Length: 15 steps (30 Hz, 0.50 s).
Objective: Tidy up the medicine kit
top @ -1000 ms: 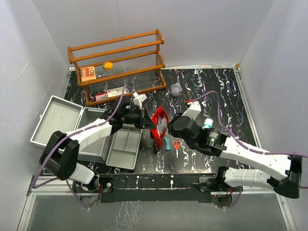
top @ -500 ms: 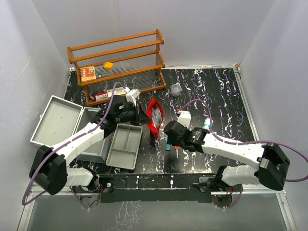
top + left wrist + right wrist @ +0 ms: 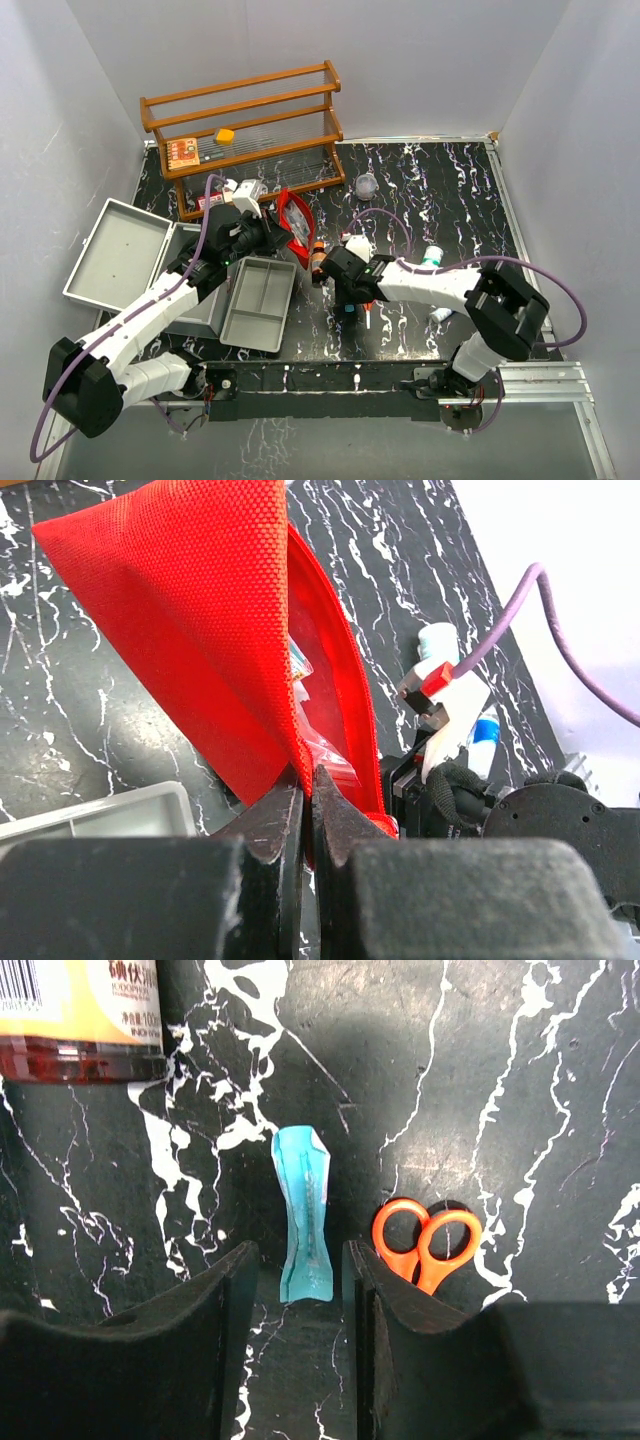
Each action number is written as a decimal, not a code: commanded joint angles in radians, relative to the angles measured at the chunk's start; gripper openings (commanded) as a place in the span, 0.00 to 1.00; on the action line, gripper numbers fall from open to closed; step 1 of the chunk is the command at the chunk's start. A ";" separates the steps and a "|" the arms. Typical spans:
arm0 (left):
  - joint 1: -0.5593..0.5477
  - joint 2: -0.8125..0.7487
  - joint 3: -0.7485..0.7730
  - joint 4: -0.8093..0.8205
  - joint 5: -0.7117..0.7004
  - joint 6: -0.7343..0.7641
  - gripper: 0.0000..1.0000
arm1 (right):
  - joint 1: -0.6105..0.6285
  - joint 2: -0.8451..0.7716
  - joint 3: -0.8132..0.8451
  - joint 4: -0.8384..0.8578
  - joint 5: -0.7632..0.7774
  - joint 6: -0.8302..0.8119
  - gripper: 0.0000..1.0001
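Top external view, stock by size:

1. Black marble-pattern table top (image 3: 440, 190): carries all below.
2. Silver-grey rectangular metal medicine kit (image 3: 118, 250): far L of table, hinged lid lying open to the L. Body partly hidden under L arm.
3. Brown wooden slatted rack (image 3: 333, 120): back of table, behind the kit, w/ small boxes on its shelves.
4. Grey three-compartment plastic tray (image 3: 255, 320): out of the case, just R of its body. Contact btwn them can't be told.
5. Red woven-fabric pouch (image 3: 200, 610): held up btwn rack and tray, mouth gaping, sachets visible inside. L gripper (image 3: 305, 780) pinched tight on its lower edge.
6. Brown bottle w/ yellow label (image 3: 80, 1005): on its side near table centre, beside R gripper.
7. Orange-handled scissors (image 3: 430, 1265): flat on table, just R of item 8, not touching it.
8. Teal foil sachet (image 3: 303, 1200): flat on table. R gripper (image 3: 297, 1255) low over its near end, jaws part-open, one finger each side w/ a narrow gap both sides. Nothing gripped.
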 commanded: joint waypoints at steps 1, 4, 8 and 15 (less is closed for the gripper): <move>0.007 -0.032 -0.004 0.009 -0.052 0.006 0.00 | 0.000 0.031 0.069 -0.043 0.085 0.019 0.37; 0.007 -0.030 -0.010 0.018 -0.052 0.002 0.00 | 0.000 0.057 0.069 -0.042 0.088 0.014 0.35; 0.009 -0.026 -0.004 0.025 -0.048 -0.001 0.00 | 0.001 0.103 0.072 -0.020 0.058 -0.006 0.31; 0.012 -0.029 0.002 0.016 -0.039 0.001 0.00 | 0.000 0.097 0.050 0.010 0.048 -0.002 0.13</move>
